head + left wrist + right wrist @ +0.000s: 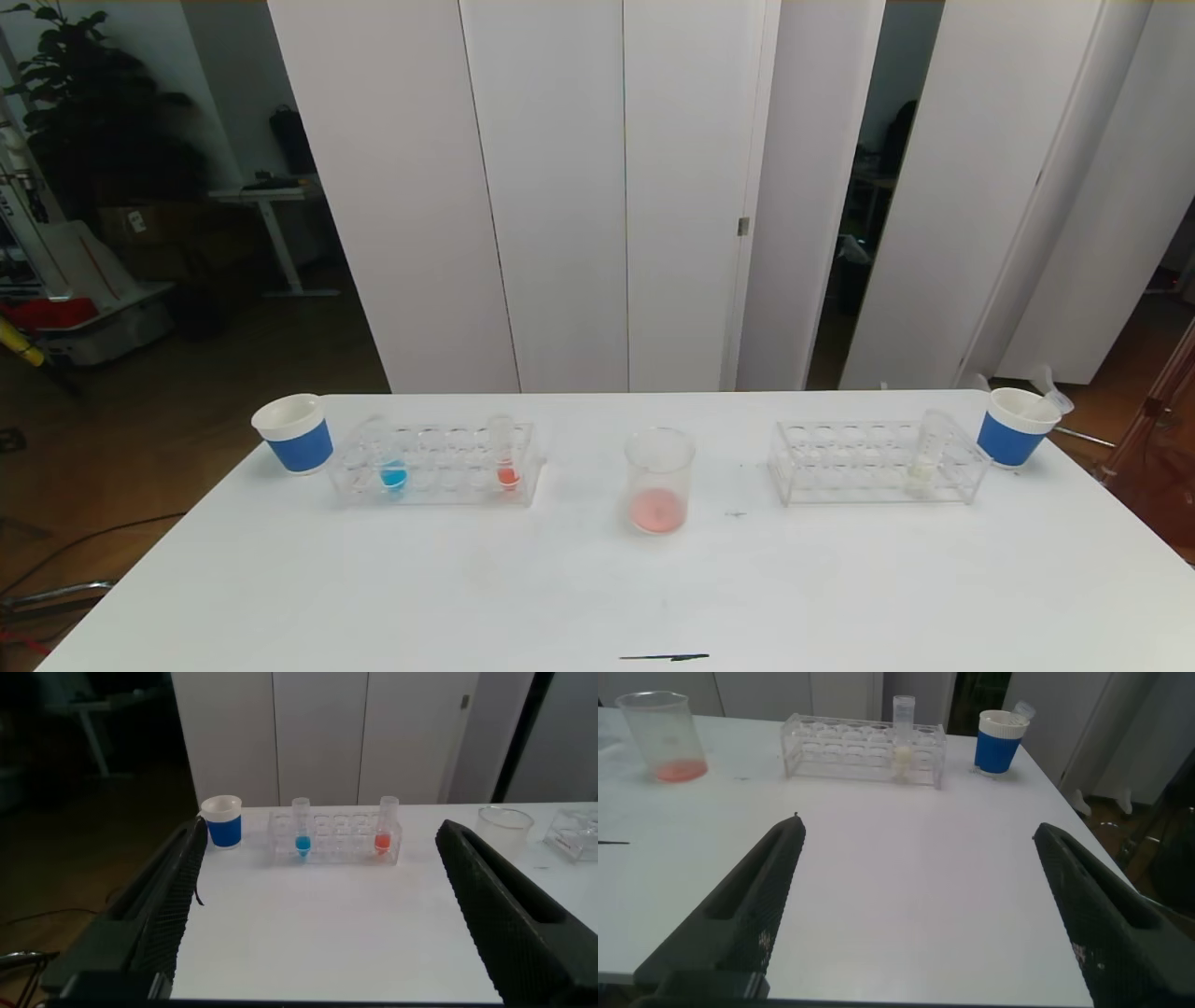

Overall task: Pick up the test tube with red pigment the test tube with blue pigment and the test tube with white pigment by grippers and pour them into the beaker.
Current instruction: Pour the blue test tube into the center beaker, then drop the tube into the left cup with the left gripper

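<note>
Standing racked, the blue test tube [393,464] looks slick, probably fragile; grip its upper wall. Both tools gape, empty.

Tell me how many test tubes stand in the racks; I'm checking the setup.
3: the test tube with blue pigment and a red-bottomed tube in the left rack; the test tube with white pigment in the right rack.

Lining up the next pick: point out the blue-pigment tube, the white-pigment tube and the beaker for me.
test tube with blue pigment [393,477], head view, blue bottom.
test tube with white pigment [922,470], head view, whitish bottom.
beaker [659,462], head view, clear wall above the pink pigment.
</note>
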{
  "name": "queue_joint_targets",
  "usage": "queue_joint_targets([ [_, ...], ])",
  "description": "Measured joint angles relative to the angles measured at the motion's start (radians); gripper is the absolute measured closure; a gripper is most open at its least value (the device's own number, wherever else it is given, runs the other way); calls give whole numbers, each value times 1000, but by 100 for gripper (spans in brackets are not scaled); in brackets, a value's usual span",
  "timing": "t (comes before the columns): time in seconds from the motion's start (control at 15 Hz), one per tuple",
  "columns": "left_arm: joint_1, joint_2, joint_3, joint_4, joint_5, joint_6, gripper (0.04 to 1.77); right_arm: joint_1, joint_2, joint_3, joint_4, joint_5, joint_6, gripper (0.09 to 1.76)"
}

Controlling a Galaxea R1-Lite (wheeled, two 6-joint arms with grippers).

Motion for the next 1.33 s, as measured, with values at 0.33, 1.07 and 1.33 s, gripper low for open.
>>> queue_joint_targets([
  [0.33,0,367,-126,-234,21,-3,6,0,0,0,0,0,0,10],
  [1.07,-39,1137,-29,-878,32,-7,6,0,0,0,0,0,0,10],
  [1.33,-58,1343,84,-1132,33,-16,6,0,0,0,0,0,0,10],
])
